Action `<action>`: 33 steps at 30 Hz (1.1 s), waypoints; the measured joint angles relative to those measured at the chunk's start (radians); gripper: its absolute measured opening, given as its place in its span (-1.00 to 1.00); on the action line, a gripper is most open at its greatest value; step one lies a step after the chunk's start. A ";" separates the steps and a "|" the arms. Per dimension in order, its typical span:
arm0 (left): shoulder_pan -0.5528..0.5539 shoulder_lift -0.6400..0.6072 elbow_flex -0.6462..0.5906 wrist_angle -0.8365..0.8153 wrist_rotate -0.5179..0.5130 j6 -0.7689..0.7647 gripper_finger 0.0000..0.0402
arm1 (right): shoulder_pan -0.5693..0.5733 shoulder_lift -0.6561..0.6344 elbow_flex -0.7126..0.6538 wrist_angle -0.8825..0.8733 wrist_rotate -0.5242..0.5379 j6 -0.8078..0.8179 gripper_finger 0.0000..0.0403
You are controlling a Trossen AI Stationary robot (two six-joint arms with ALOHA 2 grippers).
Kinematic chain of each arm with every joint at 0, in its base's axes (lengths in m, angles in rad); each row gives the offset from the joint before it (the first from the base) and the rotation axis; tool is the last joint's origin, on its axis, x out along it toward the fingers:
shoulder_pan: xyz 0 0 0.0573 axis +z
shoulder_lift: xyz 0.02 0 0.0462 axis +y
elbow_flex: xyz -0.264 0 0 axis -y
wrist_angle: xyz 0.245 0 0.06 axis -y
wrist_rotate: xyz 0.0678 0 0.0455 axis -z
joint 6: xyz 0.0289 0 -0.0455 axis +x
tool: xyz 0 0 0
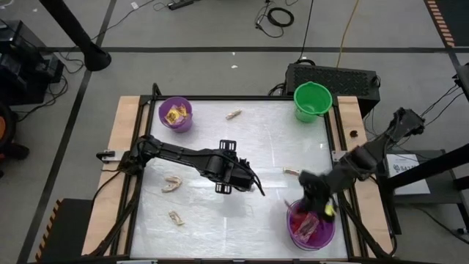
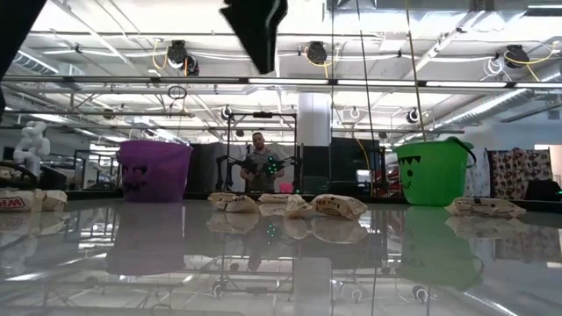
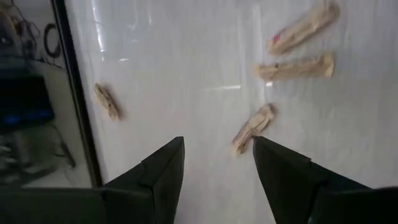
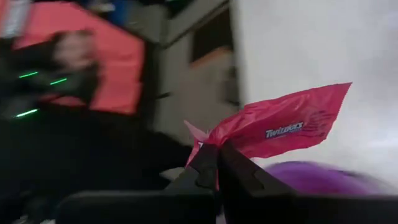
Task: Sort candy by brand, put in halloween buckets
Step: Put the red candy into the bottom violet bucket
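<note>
My right gripper (image 1: 325,205) hangs over the near-right purple bucket (image 1: 311,226), which holds red packets, and is shut on a pink Twizzlers packet (image 4: 280,124). My left gripper (image 1: 256,187) is open above the table's middle, touching nothing. In the left wrist view its fingers (image 3: 217,146) hover over bare table beside a tan piece (image 3: 253,126). More tan pieces lie flat on the table (image 1: 292,171) (image 1: 172,183) (image 1: 176,218) (image 1: 234,114). The far-left purple bucket (image 1: 176,114) holds yellow packets. The green bucket (image 1: 313,100) stands at the far right. My right gripper pinches the pink packet between its two fingers at one end (image 4: 208,142). It reaches in slanting down from the table's right side. The packet is lifted clear and sticks out past the fingertips, above the purple bucket (image 4: 317,177).
In the low view the purple bucket (image 2: 154,171) and green bucket (image 2: 430,171) stand far back, with tan pieces (image 2: 233,202) (image 2: 338,206) (image 2: 483,206) between them. A person (image 2: 259,162) stands beyond the table. A black frame edges the table (image 1: 242,97).
</note>
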 joint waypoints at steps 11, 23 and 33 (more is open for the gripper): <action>0.071 -0.274 -0.488 0.202 -0.050 0.019 0.00 | 0.291 0.173 0.000 0.107 0.007 0.442 -1.00; 0.061 -0.452 -0.914 0.988 0.214 -0.118 0.00 | 0.261 0.250 0.000 -0.234 0.010 0.681 -1.00; 0.000 -0.410 -0.913 1.132 0.259 -0.117 0.00 | 0.176 0.250 0.000 -0.283 0.008 0.632 -0.88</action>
